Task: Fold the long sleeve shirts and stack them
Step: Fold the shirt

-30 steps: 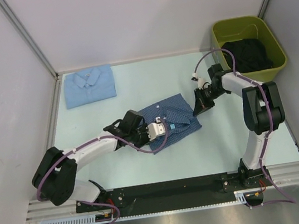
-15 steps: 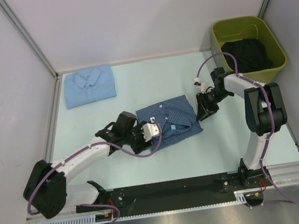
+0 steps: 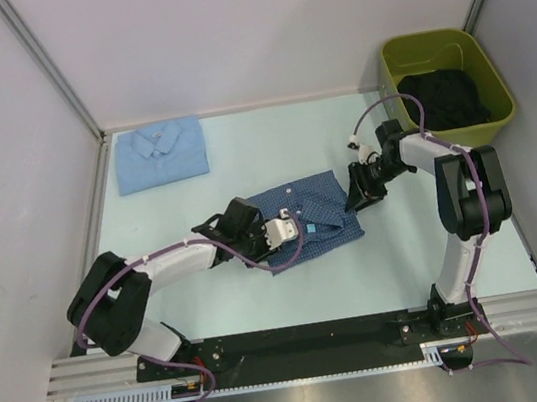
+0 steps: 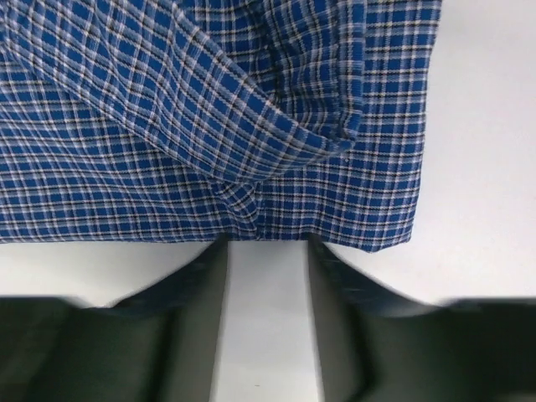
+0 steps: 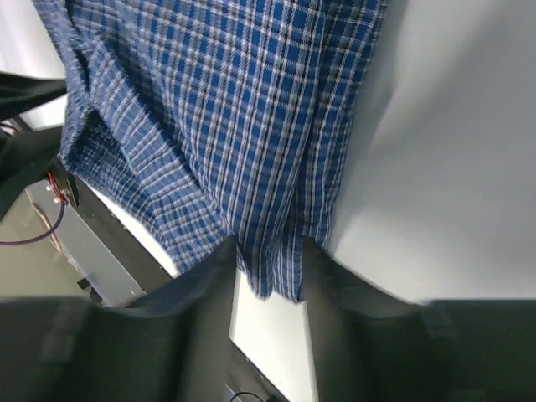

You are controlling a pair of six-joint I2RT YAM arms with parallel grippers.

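Observation:
The checked medium-blue shirt (image 3: 308, 215) lies folded in the middle of the table. It fills part of the left wrist view (image 4: 209, 117) and part of the right wrist view (image 5: 226, 109). The pale blue shirt (image 3: 160, 153) lies folded at the back left. My left gripper (image 3: 281, 234) (image 4: 266, 244) is open, its fingertips at the checked shirt's near-left edge with bare table between them. My right gripper (image 3: 356, 194) (image 5: 268, 251) is open at the shirt's right edge, and a corner of the cloth reaches in between its fingers (image 5: 209, 276).
A green bin (image 3: 426, 37) holding dark clothes (image 3: 445, 99) stands at the back right, just behind the right arm. Grey walls close in the table on the left, back and right. A metal rail runs along the near edge.
My left arm drew back to the left, then came forward again to the checked shirt's near-left edge. My right gripper shifted slightly and stays at the shirt's right edge.

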